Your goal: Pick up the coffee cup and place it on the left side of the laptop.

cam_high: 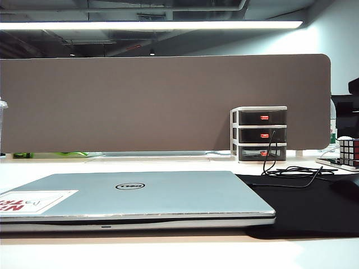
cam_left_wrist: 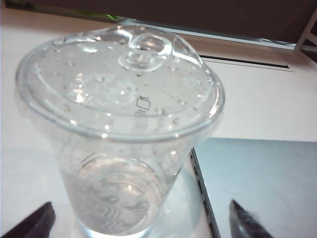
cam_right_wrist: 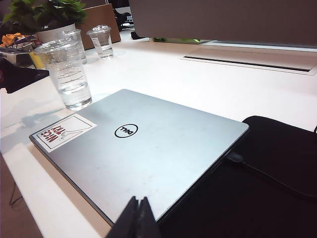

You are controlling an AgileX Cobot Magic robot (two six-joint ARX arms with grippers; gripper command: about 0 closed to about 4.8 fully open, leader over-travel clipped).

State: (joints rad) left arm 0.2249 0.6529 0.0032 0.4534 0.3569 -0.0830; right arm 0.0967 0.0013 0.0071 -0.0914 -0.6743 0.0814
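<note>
You had the left gripper [cam_left_wrist: 141, 220] wide apart around the coffee cup [cam_left_wrist: 119, 134] standing by the laptop [cam_left_wrist: 262, 183], the right gripper [cam_right_wrist: 137, 218] pinched together, so back away slowly without bumping.

Coffee cup [cam_high: 2, 120] mostly off-frame.

Your left gripper [cam_left_wrist: 141, 220] shows only two dark, pointed fingertips [cam_left_wrist: 37, 220], matte and slightly blurred at their edges. Your right gripper [cam_right_wrist: 137, 218] shows as two slim black fingers [cam_right_wrist: 130, 220], flat-sided and tapering to a wedge.
</note>
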